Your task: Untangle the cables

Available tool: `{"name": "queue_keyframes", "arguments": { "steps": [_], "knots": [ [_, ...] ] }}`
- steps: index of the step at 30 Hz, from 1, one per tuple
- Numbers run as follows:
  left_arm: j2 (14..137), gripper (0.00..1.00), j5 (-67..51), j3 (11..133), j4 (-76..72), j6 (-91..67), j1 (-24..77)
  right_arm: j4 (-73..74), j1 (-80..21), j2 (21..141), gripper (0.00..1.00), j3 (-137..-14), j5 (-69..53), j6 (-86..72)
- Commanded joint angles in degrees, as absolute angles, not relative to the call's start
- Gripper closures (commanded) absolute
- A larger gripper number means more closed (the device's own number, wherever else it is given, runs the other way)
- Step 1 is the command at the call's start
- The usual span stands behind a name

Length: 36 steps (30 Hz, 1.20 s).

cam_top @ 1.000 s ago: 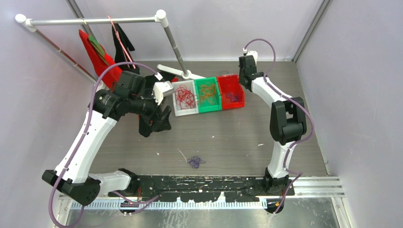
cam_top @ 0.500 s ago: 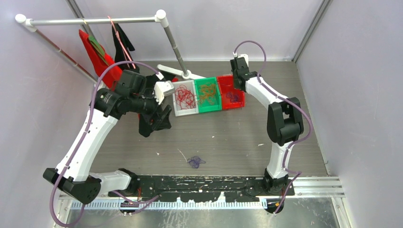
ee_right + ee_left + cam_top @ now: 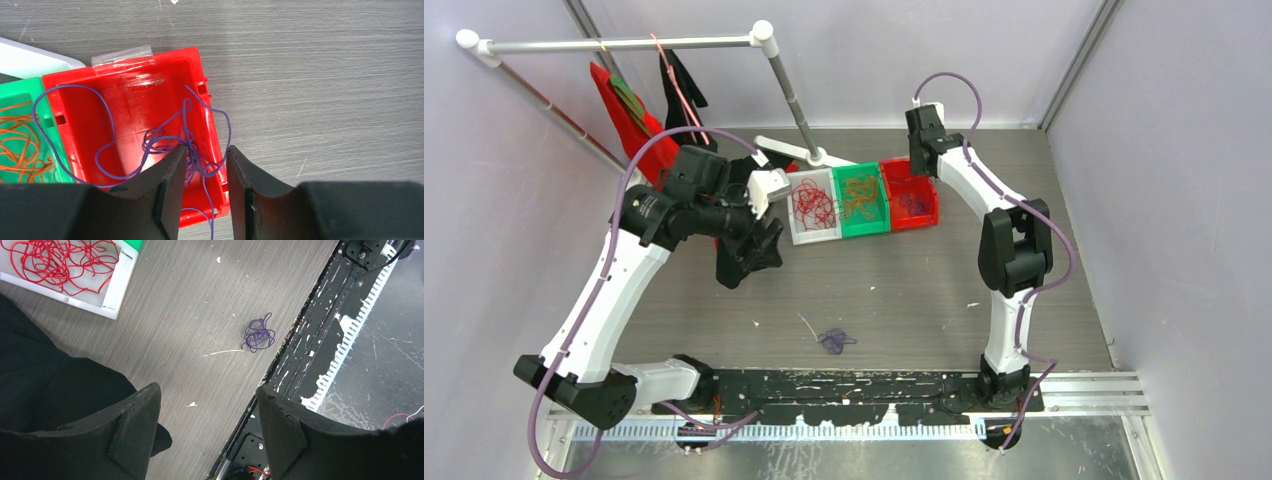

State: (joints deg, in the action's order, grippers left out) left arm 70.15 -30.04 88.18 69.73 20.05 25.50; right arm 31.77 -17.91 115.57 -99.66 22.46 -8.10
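Cables point(image 3: 813, 204) rest in 3 bins, red cable point(image 3: 60, 265) in white bin point(image 3: 117, 287), orange cable point(image 3: 20, 145) in green bin point(image 3: 49, 131), purple cable point(image 3: 165, 142) in red bin point(image 3: 125, 65), and 1 purple clump point(image 3: 258, 334) lies loose on the table point(image 3: 190, 305), while left gripper point(image 3: 207, 390) gapes empty and right gripper point(image 3: 206, 152) hangs with jaws parted over the purple cable.

No legible text, labels or numbers (any view)

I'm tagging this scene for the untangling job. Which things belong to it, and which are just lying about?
Job: red cables in white bin; orange cables in green bin; purple cables in red bin; loose purple clump on table.
Lying about: red garment, black garment, hanging rail.
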Motion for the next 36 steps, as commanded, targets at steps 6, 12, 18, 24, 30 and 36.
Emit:
{"name": "queue_keyframes", "arguments": {
  "steps": [6, 12, 18, 24, 30, 36],
  "knots": [
    [70.5, 0.34, -31.7, 91.6, 69.5, 21.2, 25.7, 34.3, -18.2, 115.8, 0.65, -102.4, 14.4, -13.2],
    [69.8, 0.36, -31.6, 91.6, 69.8, 21.5, 25.7, 34.0, -18.3, 120.4, 0.74, -101.5, 14.6, -14.4],
    [69.8, 0.36, -31.5, 90.6, 69.9, 21.8, 25.7, 31.0, -18.5, 116.5, 0.75, -98.6, 15.2, -16.6],
    [72.0, 0.24, -30.7, 89.4, 71.1, 22.0, 25.7, 23.0, -20.1, 103.4, 0.50, -88.1, 16.6, -17.6],
    [75.3, 0.06, -29.2, 87.7, 73.1, 25.4, 25.6, 16.0, -29.2, 88.8, 0.34, -69.8, 16.2, -17.9],
    [78.1, 0.02, -27.4, 88.8, 74.5, 27.7, 23.8, 12.3, -44.7, 77.5, 0.00, -52.7, 19.8, -19.8]
  ]
}}
